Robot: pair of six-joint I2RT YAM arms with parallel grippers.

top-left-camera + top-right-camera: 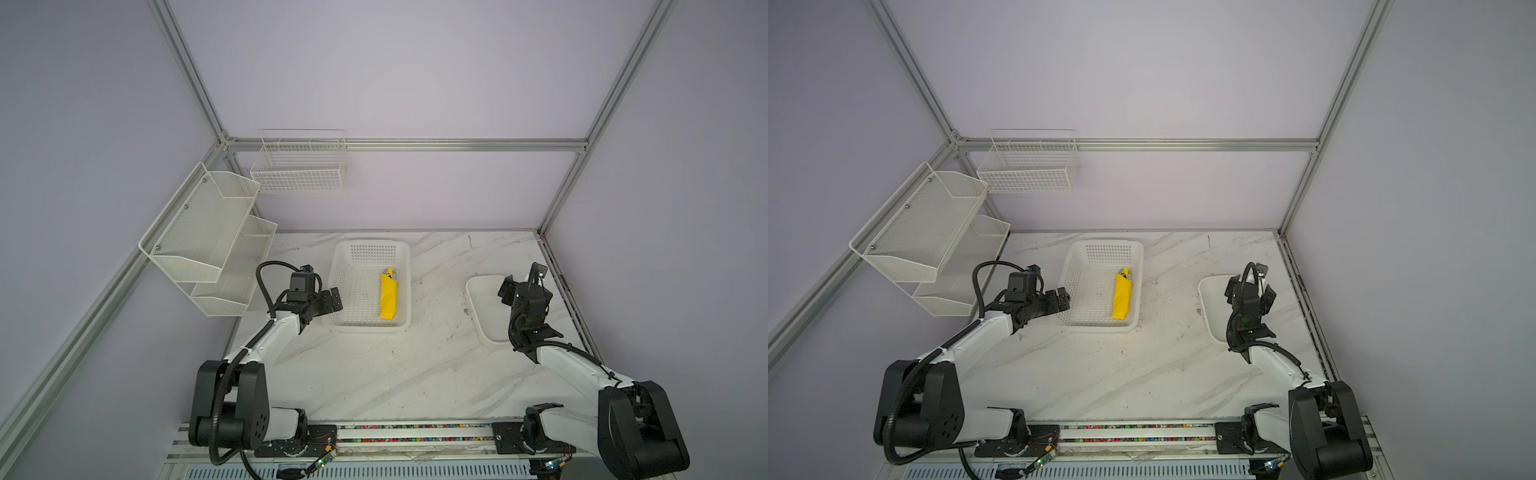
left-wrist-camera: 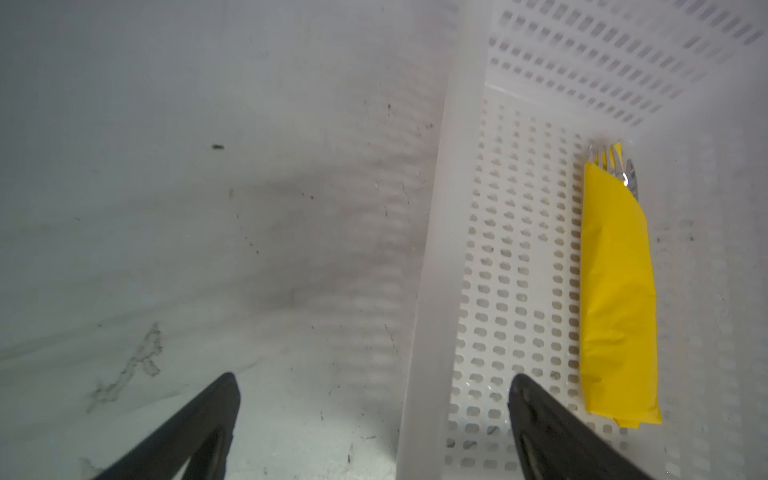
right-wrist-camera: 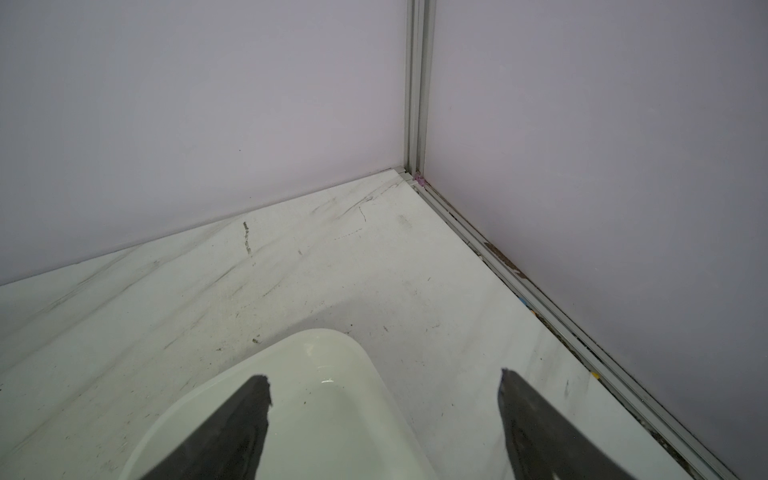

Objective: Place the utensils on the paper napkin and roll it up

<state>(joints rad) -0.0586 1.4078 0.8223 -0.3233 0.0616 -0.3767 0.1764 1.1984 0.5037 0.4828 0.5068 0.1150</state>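
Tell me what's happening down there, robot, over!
Left gripper open, empty, by the basket rim. Right gripper open, empty, over the white tray. Napkin rolled around utensils, lying in basket. Nothing in the way.

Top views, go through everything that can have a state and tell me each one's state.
paper napkin, rolled up, lying in the basket
utensils, wrapped inside the napkin, tips poking out one end
basket, upright on the table, holds the roll
tray, flat on the table, visible part bare
left gripper, open, holding nothing
right gripper, open, holding nothing, over the tray
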